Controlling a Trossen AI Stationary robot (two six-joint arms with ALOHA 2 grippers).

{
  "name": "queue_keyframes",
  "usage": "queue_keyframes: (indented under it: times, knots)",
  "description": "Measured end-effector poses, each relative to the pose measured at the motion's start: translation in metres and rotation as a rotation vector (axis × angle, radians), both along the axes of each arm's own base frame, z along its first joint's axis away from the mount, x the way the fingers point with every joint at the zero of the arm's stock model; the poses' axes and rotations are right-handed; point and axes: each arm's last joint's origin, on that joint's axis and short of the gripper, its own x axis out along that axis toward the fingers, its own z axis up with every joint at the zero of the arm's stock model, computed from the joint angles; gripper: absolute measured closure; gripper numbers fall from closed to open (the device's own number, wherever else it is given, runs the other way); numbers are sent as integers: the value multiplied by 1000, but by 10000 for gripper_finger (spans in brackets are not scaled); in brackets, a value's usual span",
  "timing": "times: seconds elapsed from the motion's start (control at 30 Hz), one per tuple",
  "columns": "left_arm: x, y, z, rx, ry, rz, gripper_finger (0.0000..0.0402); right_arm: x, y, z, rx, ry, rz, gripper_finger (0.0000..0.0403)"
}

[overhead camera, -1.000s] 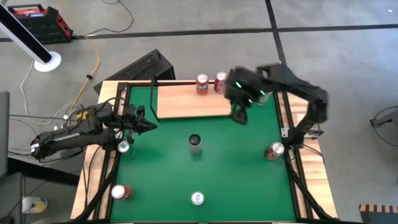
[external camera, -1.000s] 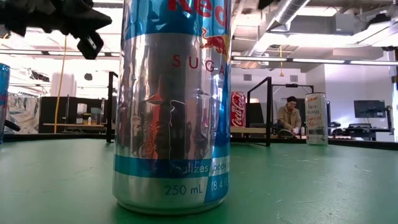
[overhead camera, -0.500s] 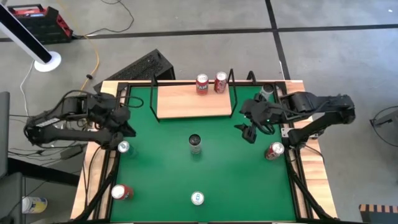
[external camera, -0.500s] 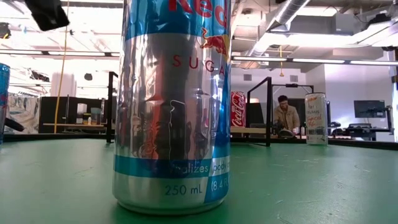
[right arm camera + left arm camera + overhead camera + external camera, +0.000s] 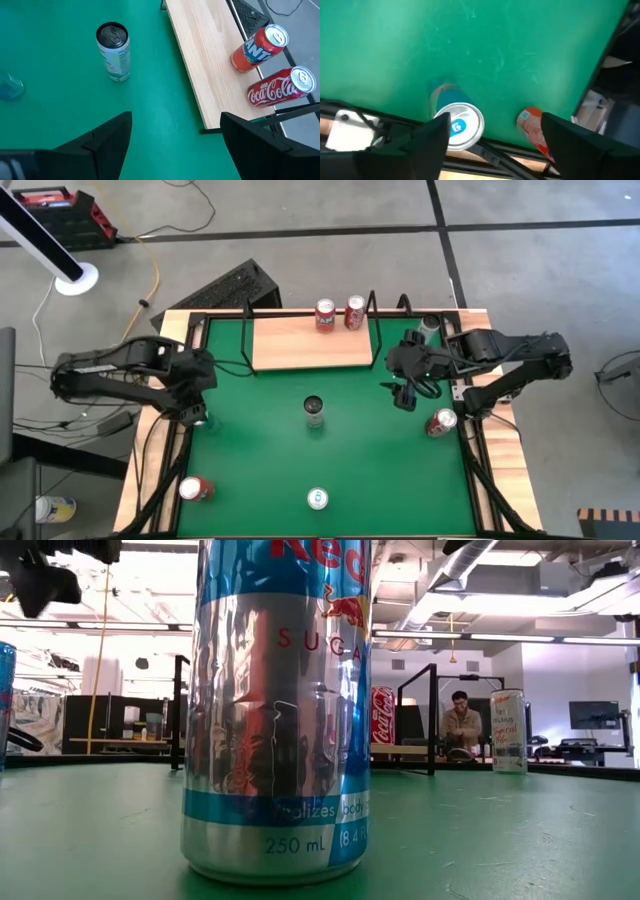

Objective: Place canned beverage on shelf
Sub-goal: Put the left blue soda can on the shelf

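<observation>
The shelf (image 5: 305,342) is a light-wood board at the far side of the green mat. A Fanta can (image 5: 260,46) and a Coca-Cola can (image 5: 280,87) stand on its right end. My left gripper (image 5: 197,406) points down, open, over a blue can (image 5: 459,126) that stands upright near the mat's left edge. In the left wrist view the can shows by one finger (image 5: 432,140), mostly in the gap. My right gripper (image 5: 404,389) hangs open near the shelf's right end, holding nothing. A dark-topped can (image 5: 314,410) stands mid-mat.
Another blue can (image 5: 318,498) stands near the front edge and fills the low view (image 5: 275,710). Red cans sit at the near left (image 5: 193,488) and at the right edge (image 5: 441,422). The shelf's black wire frame (image 5: 373,330) rises beside my right gripper. A person (image 5: 462,725) sits far behind the table.
My left gripper has drawn back toward the table's left edge, tipped to point down over the blue can, and opened. My right gripper has come away from the shelf toward the right and near side, still open, then kept still.
</observation>
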Motion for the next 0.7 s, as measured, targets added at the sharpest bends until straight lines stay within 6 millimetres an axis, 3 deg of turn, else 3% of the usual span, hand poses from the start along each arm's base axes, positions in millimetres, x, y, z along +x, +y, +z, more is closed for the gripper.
queue_keyframes:
  times: [0.37, 0.7]
  knots:
    - [17, -2, -9, 149, 76, -22, 79, 0, 0, 0, -46, 21, 54, 77]
    - [11, -12, -42, 139, 192, -29, 79, 0, 0, 0, -51, 24, 60, 77]
